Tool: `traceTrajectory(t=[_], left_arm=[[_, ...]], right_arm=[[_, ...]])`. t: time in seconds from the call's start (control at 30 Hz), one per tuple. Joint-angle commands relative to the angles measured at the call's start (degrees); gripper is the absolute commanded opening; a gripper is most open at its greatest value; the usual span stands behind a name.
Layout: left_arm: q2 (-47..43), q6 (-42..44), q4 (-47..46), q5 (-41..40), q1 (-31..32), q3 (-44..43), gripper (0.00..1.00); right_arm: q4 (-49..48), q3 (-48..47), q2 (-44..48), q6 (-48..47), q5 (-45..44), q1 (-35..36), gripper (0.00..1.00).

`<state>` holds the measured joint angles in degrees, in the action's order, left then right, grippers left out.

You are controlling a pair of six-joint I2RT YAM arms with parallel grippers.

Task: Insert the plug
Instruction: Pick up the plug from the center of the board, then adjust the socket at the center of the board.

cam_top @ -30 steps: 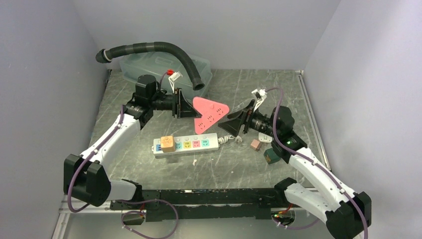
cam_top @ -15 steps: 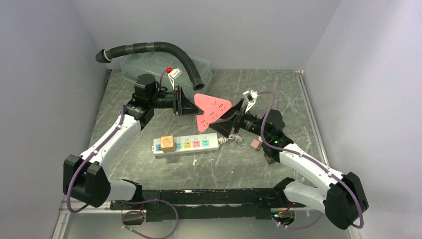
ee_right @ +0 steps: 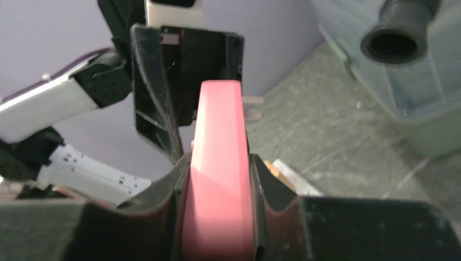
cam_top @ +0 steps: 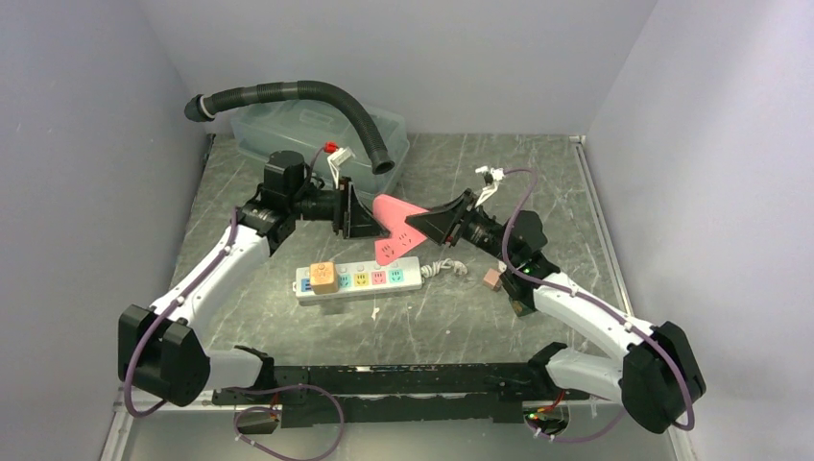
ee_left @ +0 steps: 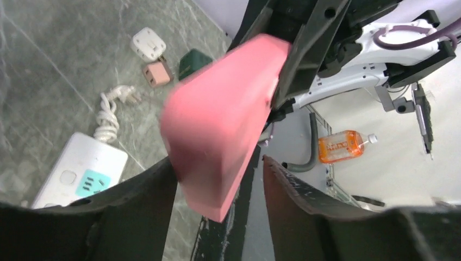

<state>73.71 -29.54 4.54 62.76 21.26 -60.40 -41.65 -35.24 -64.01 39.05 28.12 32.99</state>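
right pincer (ee_right: 217,163) clenched on pink socket block (cam_top: 398,223) | left pincer (ee_left: 217,163) released, block between its parted fingers | block aloft above white power strip (cam_top: 360,279) on counter (cam_top: 538,182) | clear bin (cam_top: 259,130) rear-left, contents unreadable, hose (cam_top: 288,91) lying across it

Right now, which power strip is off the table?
The pink triangular power strip, clamped in the right gripper in mid-air; the long white strip with coloured sockets lies flat on the grey table.

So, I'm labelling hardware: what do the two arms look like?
The left arm and right arm have white shells, black joints and a purple cable each. The left tool and right tool are black, with two broad tapering fingers each.
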Motion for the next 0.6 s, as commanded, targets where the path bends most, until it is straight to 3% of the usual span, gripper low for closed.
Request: traceTrajectory(t=[0.0,0.07,0.1,0.17,0.23,0.27,0.3,0.33,0.37,0.43,0.57], left_arm=[[-2.38,15.07,12.87,-2.25,-0.06,-2.22,0.63],[-2.79,10.82,8.37,-2.18,-0.6,-1.05,0.43],[-3.02,4.74,3.9,-1.49,-0.6,0.26,0.37],[-3.05,-1.44,-5.55,-1.02,-0.16,1.3,0.28],[-2.3,-0.21,-5.64,-0.61,0.3,-0.21,0.27],[-1.92,1.45,-3.08,-0.79,0.31,-1.03,0.32],[-1.61,2.76,-1.18,-0.73,0.44,-1.24,0.46],[-1.54,4.38,0.81,-0.86,0.45,-1.28,0.81],[-1.62,7.2,1.88,-0.77,0.44,-1.28,0.97],[-1.7,18.03,10.66,-1.99,0.45,-2.99,1.0],[0.44,54.59,35.99,-10.34,1.43,-7.7,1.0]], right_arm=[[2.26,-0.54,3.91,18.64,-5.78,-1.34,0.0],[2.37,0.54,4.51,19.18,-6.13,-1.67,0.0],[2.03,0.91,4.42,19.4,-6.07,-1.7,0.0],[2.65,0.2,3.34,19.27,-4.01,-1.62,0.0],[4.38,-0.84,2.29,18.65,-2.47,-1.69,0.0],[4.47,-0.74,2.34,18.8,-2.71,-1.66,0.0],[4.98,-0.93,2.58,18.71,-3.16,-1.74,0.0],[7.04,-1.94,3.01,17.87,-3.3,-2.4,0.0],[10.49,-3.7,3.11,16.59,-2.88,-3.37,0.0],[19.61,-7.16,3.33,14.91,-0.5,-6.55,0.0],[36.58,-11.59,3.16,11.58,4.19,-12.61,0.0]])
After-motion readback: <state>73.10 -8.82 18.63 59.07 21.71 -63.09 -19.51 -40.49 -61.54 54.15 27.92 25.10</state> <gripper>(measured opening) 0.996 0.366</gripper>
